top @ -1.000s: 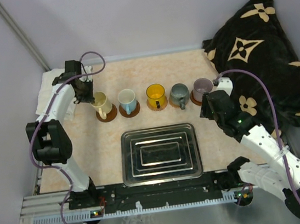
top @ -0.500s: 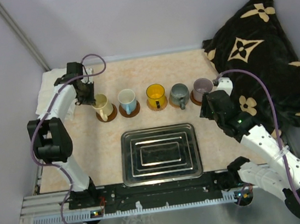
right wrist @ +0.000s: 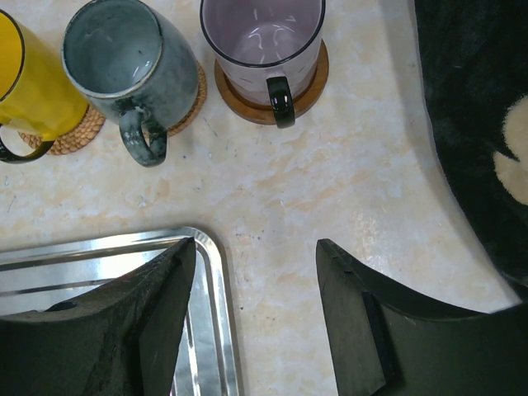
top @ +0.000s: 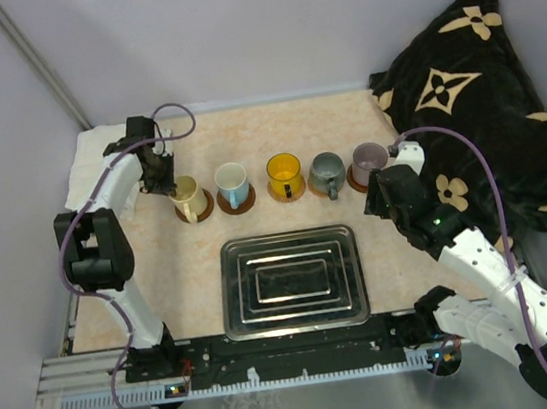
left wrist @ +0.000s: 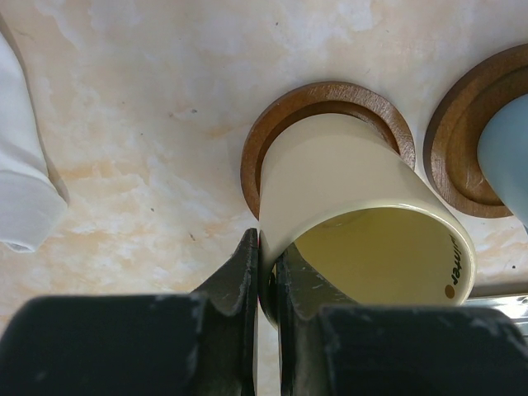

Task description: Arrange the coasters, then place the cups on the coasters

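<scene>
Left wrist view: the cream ceramic handled mug stands on its dark round wooden coaster, its rim pinched by the left gripper. Since a second ago the left arm's wrist has come down slightly. The right gripper hovers agape over the rectangular steel tray corner.

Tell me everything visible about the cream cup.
The cream cup is glossy, ceramic-looking, empty, with a pale yellowish inside and small dark print near its rim. It stands leftmost in the row, base inside a dark wooden coaster with a raised lip, beside the light blue cup. The left end effector is shut on its rim wall, one finger inside, one outside. Its handle is on the near side.
</scene>
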